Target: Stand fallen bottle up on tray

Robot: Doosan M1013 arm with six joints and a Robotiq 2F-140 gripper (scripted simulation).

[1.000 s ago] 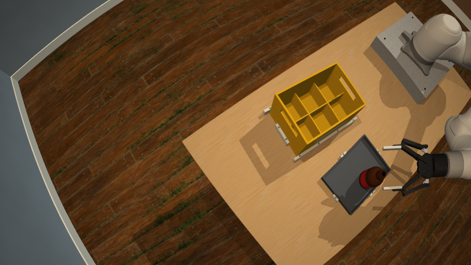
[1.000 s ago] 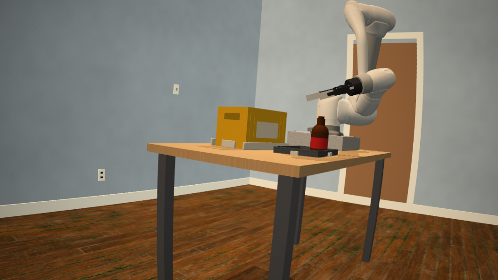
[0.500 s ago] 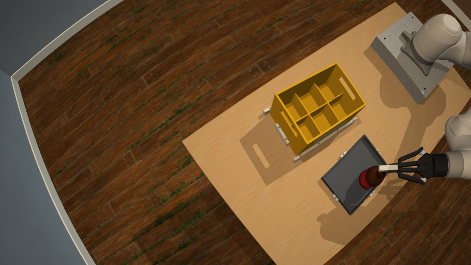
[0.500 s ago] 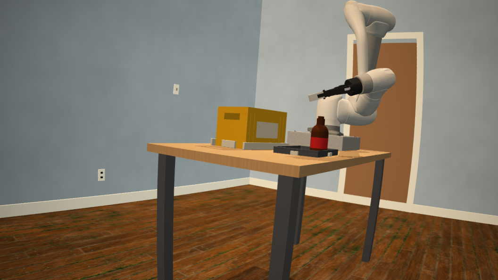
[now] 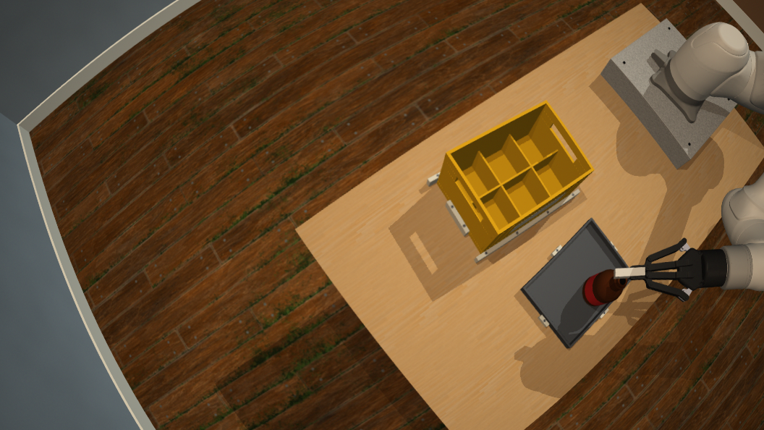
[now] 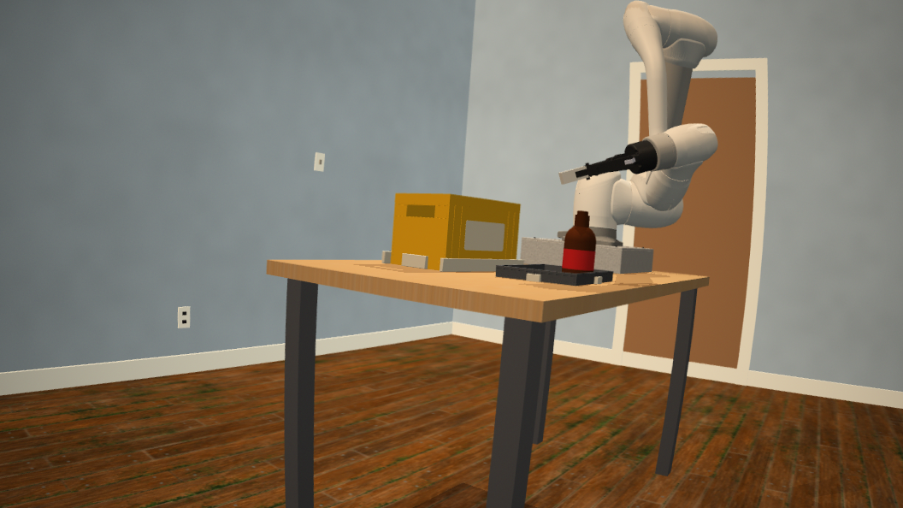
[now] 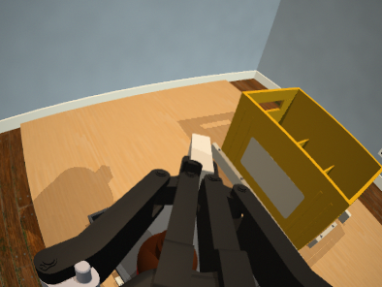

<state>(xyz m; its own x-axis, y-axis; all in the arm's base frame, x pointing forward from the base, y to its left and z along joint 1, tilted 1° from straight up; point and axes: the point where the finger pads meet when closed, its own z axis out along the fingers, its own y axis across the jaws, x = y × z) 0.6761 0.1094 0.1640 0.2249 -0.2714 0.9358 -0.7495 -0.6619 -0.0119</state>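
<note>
Brown red-labelled bottle (image 6: 579,244) upright on dark tray (image 6: 536,272) beside yellow crate (image 6: 454,229).

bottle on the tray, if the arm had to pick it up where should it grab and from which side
Probably the narrow neck, just below the cap of the bottle. It stands upright near one end of the tray, so a level approach from the robot's side looks freest; the gripper hangs there above it, shut and empty. The red-labelled body is wider but should also fit. The crate stands apart, out of the way.
</note>
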